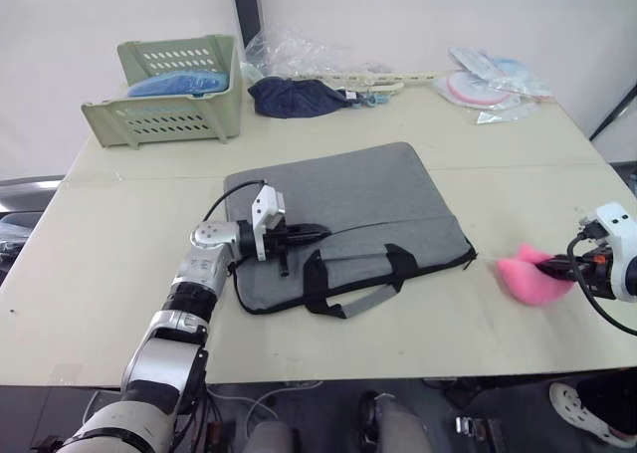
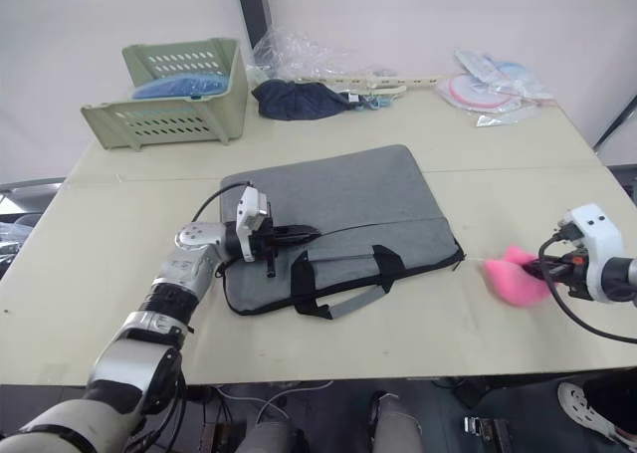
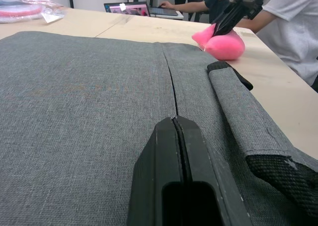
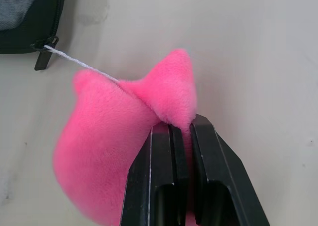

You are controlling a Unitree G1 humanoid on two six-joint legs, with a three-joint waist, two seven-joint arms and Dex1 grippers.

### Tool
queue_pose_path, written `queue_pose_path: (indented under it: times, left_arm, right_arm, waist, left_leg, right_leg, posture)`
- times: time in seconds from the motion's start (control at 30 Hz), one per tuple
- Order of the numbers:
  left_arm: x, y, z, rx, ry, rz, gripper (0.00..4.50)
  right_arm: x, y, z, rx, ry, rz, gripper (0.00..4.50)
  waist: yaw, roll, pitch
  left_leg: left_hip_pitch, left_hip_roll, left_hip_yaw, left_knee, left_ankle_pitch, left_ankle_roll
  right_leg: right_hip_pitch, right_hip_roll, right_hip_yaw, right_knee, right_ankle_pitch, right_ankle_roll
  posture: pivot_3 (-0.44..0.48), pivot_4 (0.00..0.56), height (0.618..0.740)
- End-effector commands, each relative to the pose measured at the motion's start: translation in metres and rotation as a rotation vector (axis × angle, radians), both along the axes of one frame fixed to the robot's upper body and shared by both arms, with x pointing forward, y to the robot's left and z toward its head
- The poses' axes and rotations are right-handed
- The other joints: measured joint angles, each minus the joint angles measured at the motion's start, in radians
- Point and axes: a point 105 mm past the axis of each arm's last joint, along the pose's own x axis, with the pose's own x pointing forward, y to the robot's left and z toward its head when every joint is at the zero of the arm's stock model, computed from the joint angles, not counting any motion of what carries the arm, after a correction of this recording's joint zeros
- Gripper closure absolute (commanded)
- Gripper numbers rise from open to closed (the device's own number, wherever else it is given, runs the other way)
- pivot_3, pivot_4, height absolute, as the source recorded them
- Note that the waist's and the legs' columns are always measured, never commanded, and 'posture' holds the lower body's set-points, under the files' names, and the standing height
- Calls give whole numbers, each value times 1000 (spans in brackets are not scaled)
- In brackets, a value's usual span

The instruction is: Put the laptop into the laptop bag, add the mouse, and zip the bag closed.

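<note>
At the bag's right end: zip pull (image 4: 42,61) lies on the desk (image 1: 119,234) just off the corner, tied by a thin white string (image 4: 79,63) to the pink lump (image 1: 532,274).
Bag: grey bag (image 1: 368,199) lies flat mid-desk, long axis running left to right, zip edge and handles (image 1: 343,274) on the near side.
Left fingers: left gripper (image 1: 317,231) closed with nothing between the fingers, resting on the bag's left part, pointing right along the fabric.
Right fingers: right gripper (image 4: 181,131) pinched shut on a fold of the lump, right of the bag and apart from it.
Key relation: the string runs from the pull rightward to the lump, so a pull along the zip line looks like the right arm's job; it is much the nearer.
Left arm's role: likely pinning the bag.
Zip: appears drawn to the right end; cannot be sure.
Laptop, mouse: presumably inside.
</note>
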Motion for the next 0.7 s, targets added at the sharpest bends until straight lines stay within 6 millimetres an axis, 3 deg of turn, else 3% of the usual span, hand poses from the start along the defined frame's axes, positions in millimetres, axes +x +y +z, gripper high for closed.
queue_pose_path:
  times: [0.03, 0.47, 0.7]
  left_arm:
    - [-21, 11, -61, 114, 211, 4, 4500]
    - [-23, 12, -62, 113, 213, 12, 4500]
    - [-24, 13, -62, 110, 213, 19, 4500]
  right_arm:
    - [5, -29, 5, -101, -34, -136, 4418]
    - [50, -3, 24, -67, -223, -124, 4418]
    - [65, 3, 24, -69, -264, -130, 4418]
  waist:
    - [0, 1, 0]
    - [-7, 3, -2]
    - [-13, 4, -2]
  left_leg:
    - [0, 0, 0, 0, 0, 0]
    - [0, 0, 0, 0, 0, 0]
    - [0, 0, 0, 0, 0, 0]
  right_leg:
    - [0, 0, 0, 0, 0, 0]
    - [0, -1, 0, 0, 0, 1]
    - [0, -1, 1, 1, 1, 1]
  posture:
    - [0, 150, 740]
    - [0, 150, 740]
    - [0, 150, 740]
